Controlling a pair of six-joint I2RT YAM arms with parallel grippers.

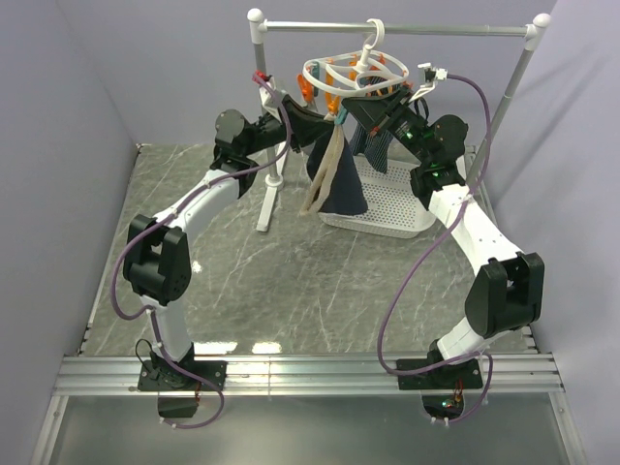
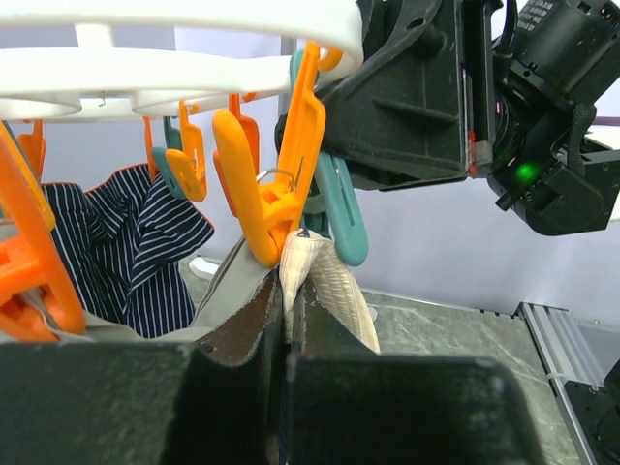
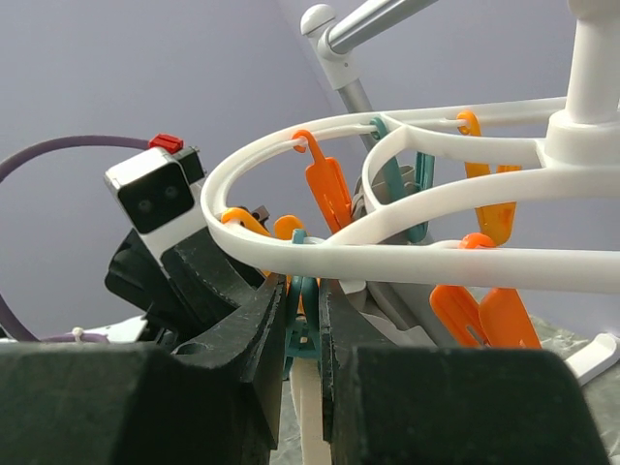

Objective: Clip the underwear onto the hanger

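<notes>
The white looped hanger (image 1: pixel 341 76) hangs by its hook from the rail, with orange and teal clothespins under it. The navy underwear (image 1: pixel 339 184) with its beige waistband dangles below the hanger. My left gripper (image 1: pixel 323 114) is shut on the waistband (image 2: pixel 336 281) and holds its top edge up against an orange clothespin (image 2: pixel 263 184). My right gripper (image 1: pixel 366 105) is shut on a teal clothespin (image 3: pixel 308 322) under the hanger ring (image 3: pixel 407 254), with the beige waistband (image 3: pixel 312 412) just below that pin.
The grey rail stand (image 1: pixel 407 29) carries the hanger. A white perforated basket (image 1: pixel 392 203) sits on the table below it. A navy pinstriped cloth (image 2: pixel 121 254) is clipped to the hanger beside the underwear. The right arm's wrist (image 2: pixel 426 97) is close in front of my left gripper.
</notes>
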